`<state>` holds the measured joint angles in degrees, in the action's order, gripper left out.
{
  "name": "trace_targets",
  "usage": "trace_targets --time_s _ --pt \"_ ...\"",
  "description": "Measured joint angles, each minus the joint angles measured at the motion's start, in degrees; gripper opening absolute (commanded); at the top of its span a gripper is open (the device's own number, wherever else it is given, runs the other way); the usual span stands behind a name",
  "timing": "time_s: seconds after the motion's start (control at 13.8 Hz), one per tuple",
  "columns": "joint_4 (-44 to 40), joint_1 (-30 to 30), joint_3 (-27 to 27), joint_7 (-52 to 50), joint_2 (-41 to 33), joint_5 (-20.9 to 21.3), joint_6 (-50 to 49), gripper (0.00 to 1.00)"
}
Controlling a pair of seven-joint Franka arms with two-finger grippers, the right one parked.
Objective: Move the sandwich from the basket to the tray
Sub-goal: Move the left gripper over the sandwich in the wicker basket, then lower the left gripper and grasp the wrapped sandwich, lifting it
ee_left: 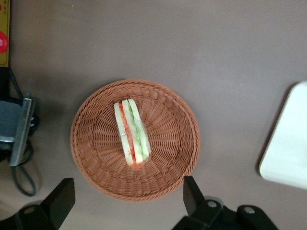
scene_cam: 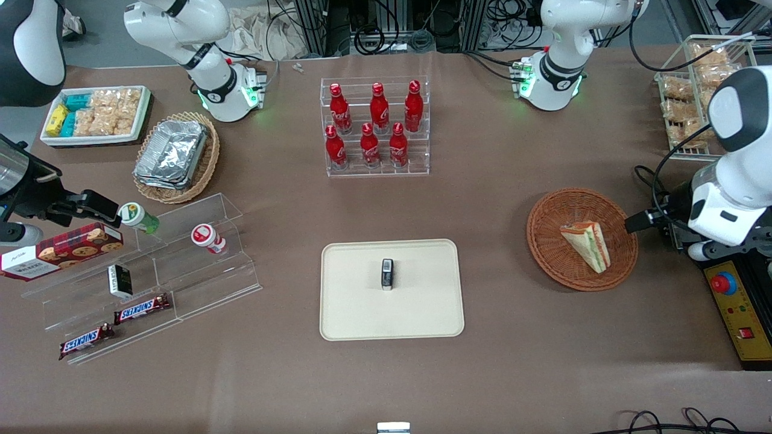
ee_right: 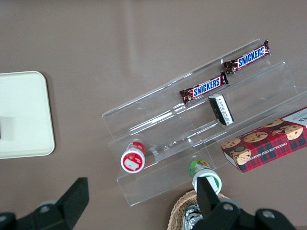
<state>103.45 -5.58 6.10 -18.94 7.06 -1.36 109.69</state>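
the sandwich [ee_left: 132, 133] lies in the basket [ee_left: 91, 139], well apart from the tray [scene_cam: 422, 313], with the end effector [ee_left: 128, 205] spread wide and empty above it, so a loose pinch might let the slick wrapped wedge slip out.

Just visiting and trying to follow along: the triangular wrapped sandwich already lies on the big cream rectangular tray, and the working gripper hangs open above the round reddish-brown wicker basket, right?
Not quite. The triangular wrapped sandwich lies in the round reddish-brown wicker basket, not on the big cream rectangular tray, as the front view shows. The rest holds: in the left wrist view the working gripper hangs open above the basket.
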Motion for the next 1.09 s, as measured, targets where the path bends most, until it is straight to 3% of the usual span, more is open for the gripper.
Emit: trace_targets --time_s 0.58,0.8,1.09 --pt "15.51 0.15 0.38 -23.75 0.4 -0.01 20.14 1.0" --pt "22.06 0.16 0.41 -27.58 1.31 -0.02 29.23 1.0" --pt "23.06 0.16 0.41 -28.5 4.04 -0.02 30.23 1.0"
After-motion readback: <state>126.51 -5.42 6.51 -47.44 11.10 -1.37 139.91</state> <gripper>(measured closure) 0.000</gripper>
